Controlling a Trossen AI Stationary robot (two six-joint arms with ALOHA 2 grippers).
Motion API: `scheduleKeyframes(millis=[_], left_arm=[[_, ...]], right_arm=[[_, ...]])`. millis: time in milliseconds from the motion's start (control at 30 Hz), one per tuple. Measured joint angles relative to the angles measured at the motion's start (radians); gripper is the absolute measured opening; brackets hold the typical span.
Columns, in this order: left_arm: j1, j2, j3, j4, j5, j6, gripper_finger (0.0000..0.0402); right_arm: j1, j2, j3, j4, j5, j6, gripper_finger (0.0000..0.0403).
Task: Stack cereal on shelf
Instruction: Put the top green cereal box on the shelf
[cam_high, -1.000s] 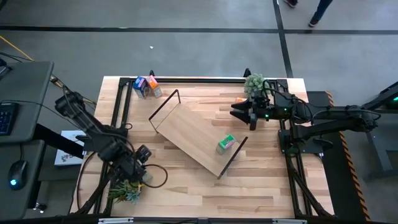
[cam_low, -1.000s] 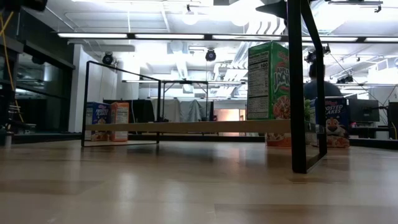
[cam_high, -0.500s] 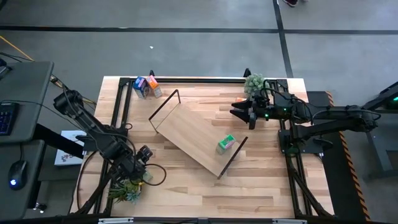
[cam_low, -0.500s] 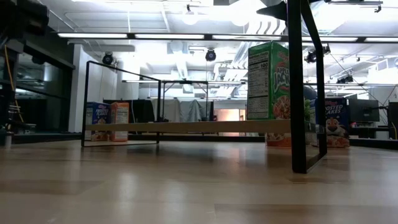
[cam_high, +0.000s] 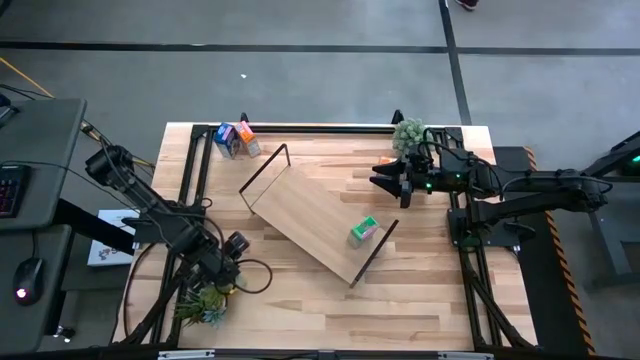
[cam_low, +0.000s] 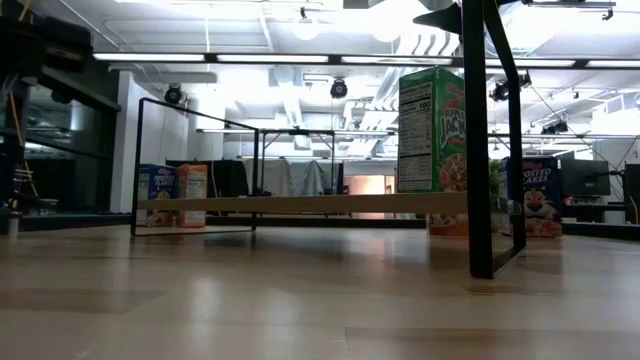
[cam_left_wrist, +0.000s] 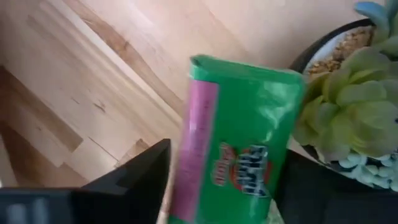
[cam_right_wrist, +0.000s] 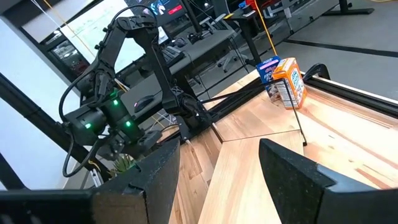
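At the near left of the wooden table (cam_high: 300, 320), my left gripper (cam_high: 236, 270) hangs low over the boards, just beside a small potted succulent (cam_high: 200, 305) at the near-left corner. Its wrist camera shows a green cereal box (cam_left_wrist: 242, 143) right in front of it, slightly tilted, with the succulent's dark pot touching or almost touching the box. I cannot tell whether this gripper is clamped on the box or only set around it.

In the middle of the table stands the shelf (cam_high: 310, 215), a long light-wood board with black wire frame ends, set on a diagonal from far left to near right. A second green box (cam_high: 364, 231) stands on the board near its right end.

Farther back on the right, my right gripper (cam_high: 400, 186) hovers above the table beyond the shelf's right end, pointing left. Its jaws stand partly apart with nothing between them.

At the far right edge, just behind that gripper, sits a pale green plant (cam_high: 408, 133). At the far left corner, a blue box (cam_high: 227, 139) and an orange box (cam_high: 246, 138) stand side by side on the tabletop, off the shelf.
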Motion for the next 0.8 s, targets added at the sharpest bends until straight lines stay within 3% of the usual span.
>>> scheduleKeyframes(millis=[233, 433, 533, 633, 800], left_arm=[[0.04, 0.0, 0.057, -0.017, -0.005, 0.002, 0.0116], [0.108, 0.0, 0.214, -0.105, -0.03, 0.003, 0.0096], [0.151, 0.0, 0.307, -0.151, -0.084, 0.013, 0.0105], [0.198, 0.0, 0.381, -0.159, -0.145, 0.027, 0.0108], [0.289, -0.001, 0.446, -0.138, -0.205, 0.003, 0.01]], right_arm=[[0.0, 0.0, 0.0, 0.004, 0.0, 0.009, 0.0213], [0.001, 0.0, 0.018, -0.039, -0.043, 0.128, 0.0213], [0.018, 0.028, 0.137, -0.231, -0.091, 0.094, 0.0204], [0.052, 0.103, 0.318, -0.536, -0.103, 0.012, 0.0179], [0.118, 0.3, 0.592, -0.942, -0.168, -0.086, 0.0089]])
